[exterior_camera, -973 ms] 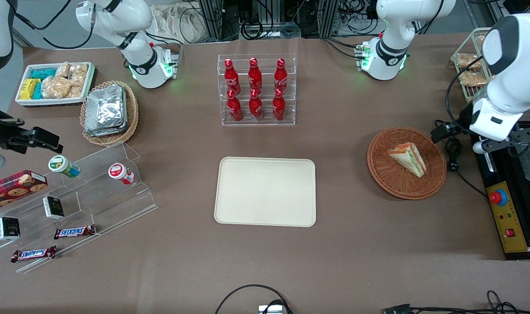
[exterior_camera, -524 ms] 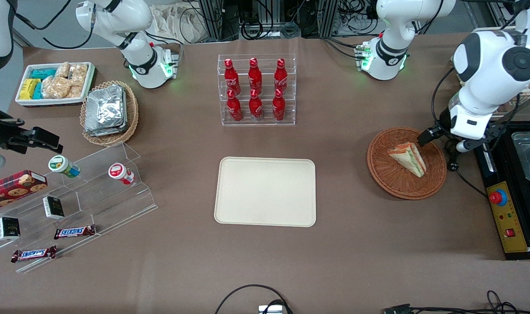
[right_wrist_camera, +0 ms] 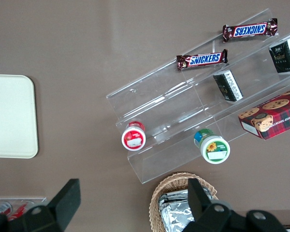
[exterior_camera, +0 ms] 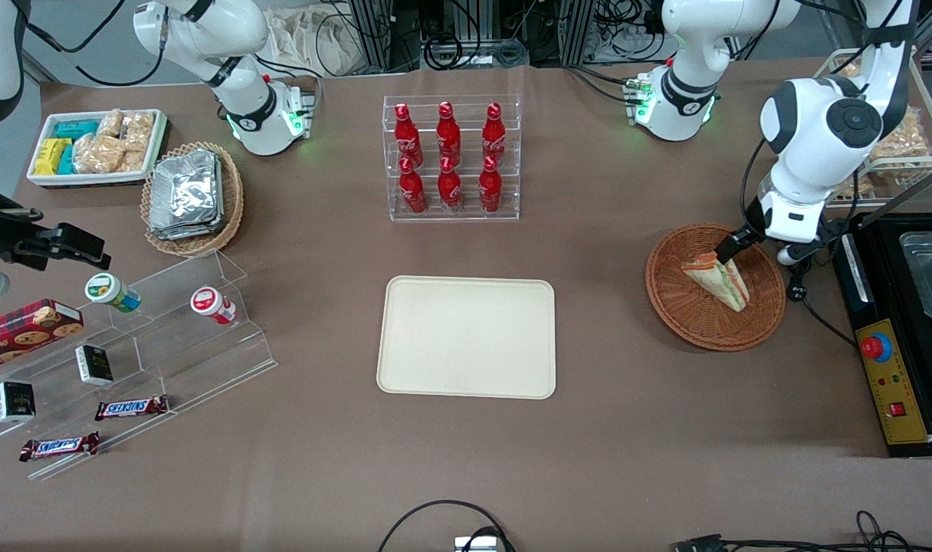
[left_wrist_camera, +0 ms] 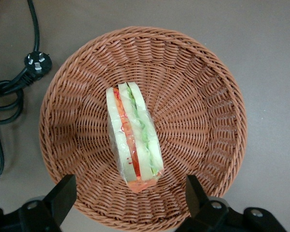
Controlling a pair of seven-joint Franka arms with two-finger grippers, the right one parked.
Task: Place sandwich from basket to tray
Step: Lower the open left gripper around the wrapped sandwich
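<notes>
The sandwich (exterior_camera: 717,277), a wrapped pale wedge with green and orange-red filling, lies in the reddish-brown wicker basket (exterior_camera: 680,314) toward the working arm's end of the table. My left gripper (exterior_camera: 757,251) hovers above the basket's edge farther from the front camera, just over the sandwich's wide end. In the left wrist view the gripper (left_wrist_camera: 129,195) is open, its black fingers (left_wrist_camera: 63,193) spread wider than the sandwich (left_wrist_camera: 133,140) and over the basket (left_wrist_camera: 208,96) rim, touching nothing. The cream tray (exterior_camera: 466,337) lies empty at mid-table and also shows in the right wrist view as the tray (right_wrist_camera: 9,116).
A black cable with a plug (exterior_camera: 797,291) lies beside the basket, seen as the plug (left_wrist_camera: 36,62). A black control box with a red button (exterior_camera: 876,346) borders the table end. A rack of red bottles (exterior_camera: 451,157) stands farther back than the tray. A wire rack of snacks (exterior_camera: 887,146) stands near the arm.
The left arm has come down toward the basket, with the gripper over the basket's rim and the sandwich's wide end. The sandwich has not moved.
</notes>
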